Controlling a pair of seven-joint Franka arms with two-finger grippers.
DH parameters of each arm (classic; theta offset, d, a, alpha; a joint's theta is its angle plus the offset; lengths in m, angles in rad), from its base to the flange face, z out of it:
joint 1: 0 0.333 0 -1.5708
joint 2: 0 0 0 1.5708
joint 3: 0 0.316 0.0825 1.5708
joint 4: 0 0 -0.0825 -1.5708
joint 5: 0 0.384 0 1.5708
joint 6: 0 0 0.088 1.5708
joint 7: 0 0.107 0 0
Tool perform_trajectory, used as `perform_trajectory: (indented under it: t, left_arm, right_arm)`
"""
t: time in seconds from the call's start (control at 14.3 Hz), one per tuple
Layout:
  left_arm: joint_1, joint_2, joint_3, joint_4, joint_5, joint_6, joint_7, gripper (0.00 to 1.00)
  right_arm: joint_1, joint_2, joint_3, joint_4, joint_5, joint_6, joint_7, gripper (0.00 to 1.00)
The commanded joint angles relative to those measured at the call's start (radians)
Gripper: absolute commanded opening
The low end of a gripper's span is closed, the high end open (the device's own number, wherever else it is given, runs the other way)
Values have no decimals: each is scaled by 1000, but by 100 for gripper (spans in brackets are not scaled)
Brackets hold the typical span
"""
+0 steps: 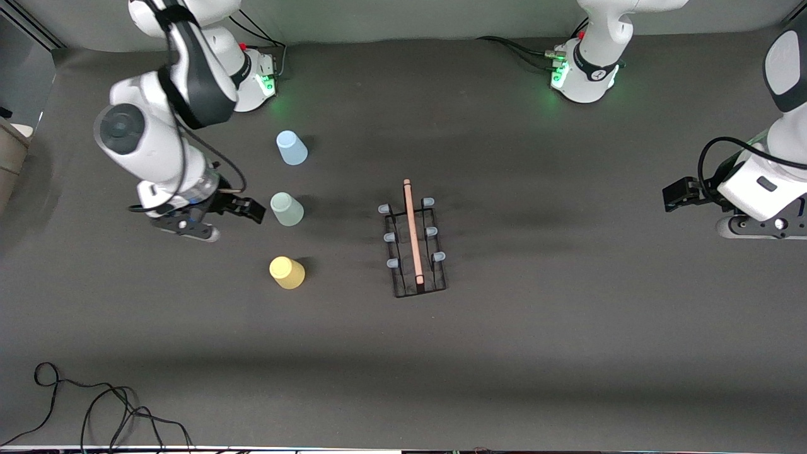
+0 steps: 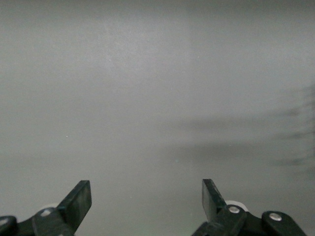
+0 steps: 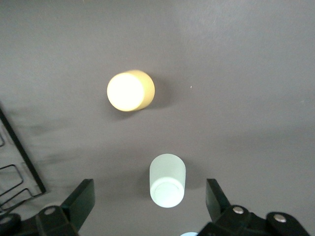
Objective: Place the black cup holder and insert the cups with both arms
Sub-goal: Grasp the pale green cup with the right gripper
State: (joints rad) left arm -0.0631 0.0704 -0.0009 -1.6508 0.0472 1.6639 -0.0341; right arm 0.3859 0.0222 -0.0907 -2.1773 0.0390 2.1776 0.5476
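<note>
holder [image 1: 413, 249] upright mid-bench, rod running toward front camera | right hand [image 1: 243, 208] spread beside grey-green cup [image 1: 287, 209] | left hand [image 1: 678, 194] spread, waiting

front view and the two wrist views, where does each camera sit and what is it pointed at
Front view: high across the table, facing both arm bases; shows the black cup holder, blue cup, grey-green cup, yellow cup, the right gripper beside the grey-green cup, and the left gripper waiting at its end of the table.
Left wrist view: on the left wrist, aimed at bare table; only its open gripper shows.
Right wrist view: on the right wrist, looking down past its open gripper.
Shared: front and right wrist views both show the grey-green cup, yellow cup and holder.
</note>
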Motion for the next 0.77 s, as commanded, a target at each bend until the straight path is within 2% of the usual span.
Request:
perform_trajectory:
  t: [0.0,0.28,0.49,0.7]
  left_arm:
    - [5,-20,-8,-7,22,11,8,100]
    - [8,-20,-11,5,22,10,7,100]
    - [64,-12,-43,17,10,11,14,100]
    - [59,-8,-44,66,10,5,22,100]
  right_arm:
    - [27,-39,-6,-114,5,79,17,100]
    - [41,-18,-6,-215,4,180,8,100]
    - [53,21,-6,-284,5,305,2,100]
    - [56,67,-4,-308,4,385,2,100]
